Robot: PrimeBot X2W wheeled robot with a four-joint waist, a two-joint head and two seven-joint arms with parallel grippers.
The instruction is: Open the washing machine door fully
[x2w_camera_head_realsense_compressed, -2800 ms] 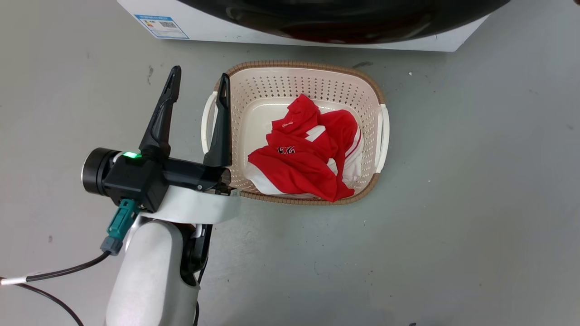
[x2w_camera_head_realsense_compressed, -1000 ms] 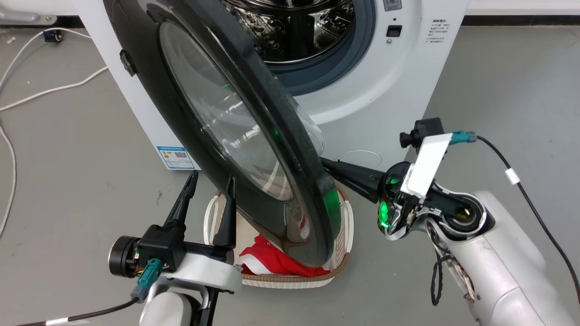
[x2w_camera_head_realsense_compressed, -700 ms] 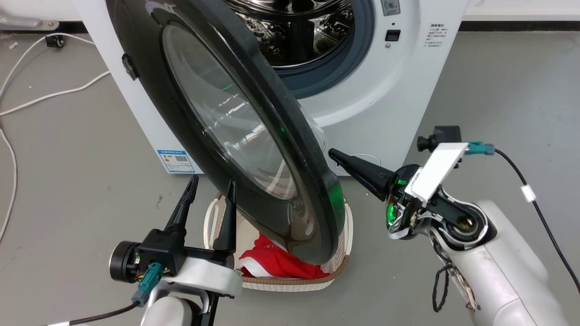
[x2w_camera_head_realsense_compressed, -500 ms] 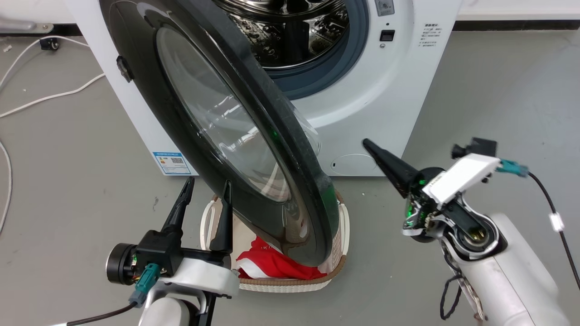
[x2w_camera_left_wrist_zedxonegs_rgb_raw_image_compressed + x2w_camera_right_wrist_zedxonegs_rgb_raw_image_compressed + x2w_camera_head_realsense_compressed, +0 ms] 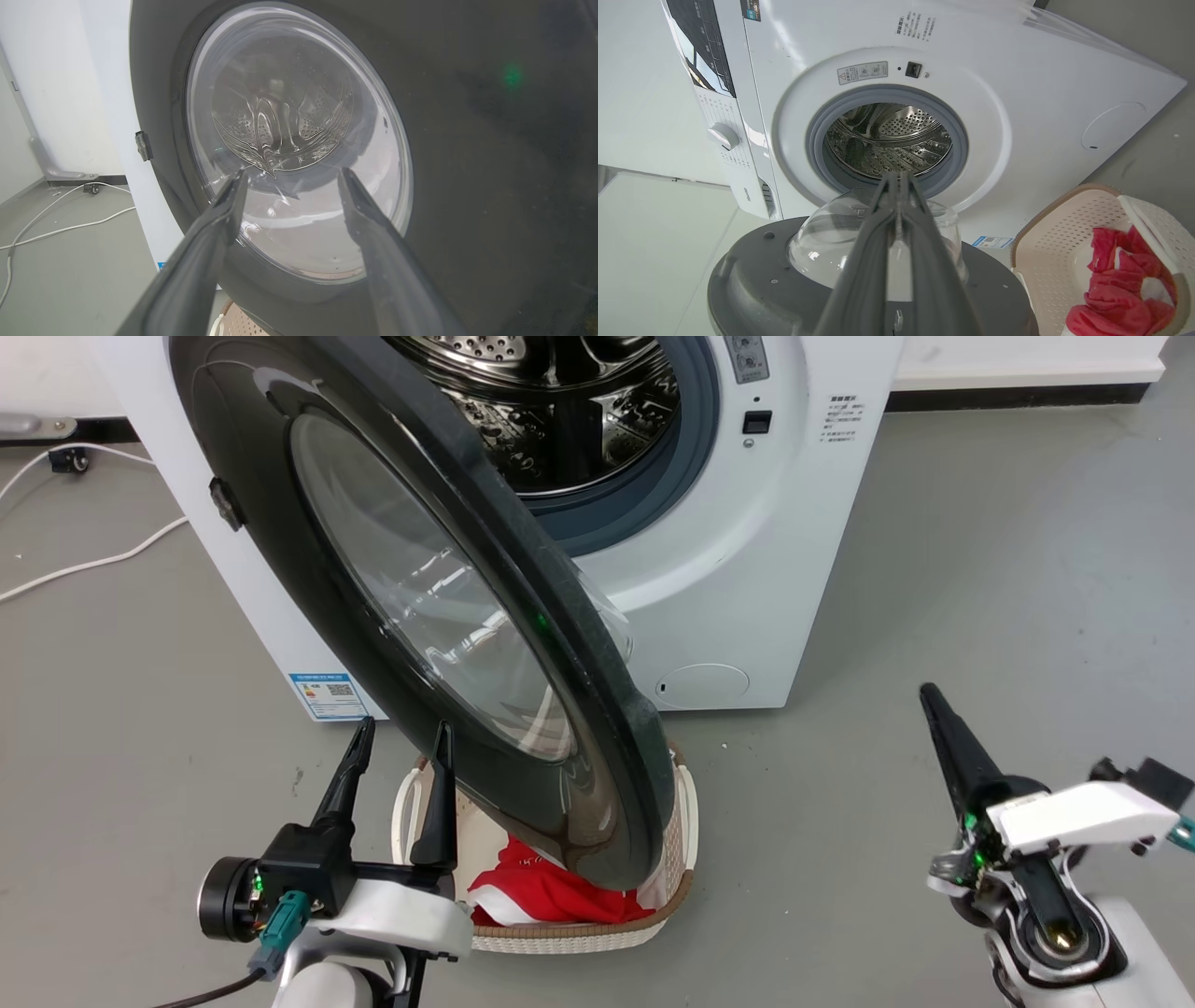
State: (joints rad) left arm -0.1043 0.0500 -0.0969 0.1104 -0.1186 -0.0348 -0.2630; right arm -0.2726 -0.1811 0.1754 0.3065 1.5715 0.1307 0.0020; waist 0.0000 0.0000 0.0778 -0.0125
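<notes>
Washing machine (image 5: 766, 569): front opening exposed, steel drum (image 5: 551, 411) visible.

Washing machine door (image 5: 420, 607): unlatched. It stands out at an angle from the left of the machine front and overhangs the laundry basket (image 5: 560, 933) on the floor before the machine.

Progress, judged: partly done. The door is open but not swung fully back; more swing is left.

Left gripper (image 5: 403, 728): before the machine, facing the door's outer face. Jaws wide, empty. Contact cannot be told.

Right gripper (image 5: 927, 695): off the machine's right front, well apart. Jaws pressed together, holding nothing.
</notes>
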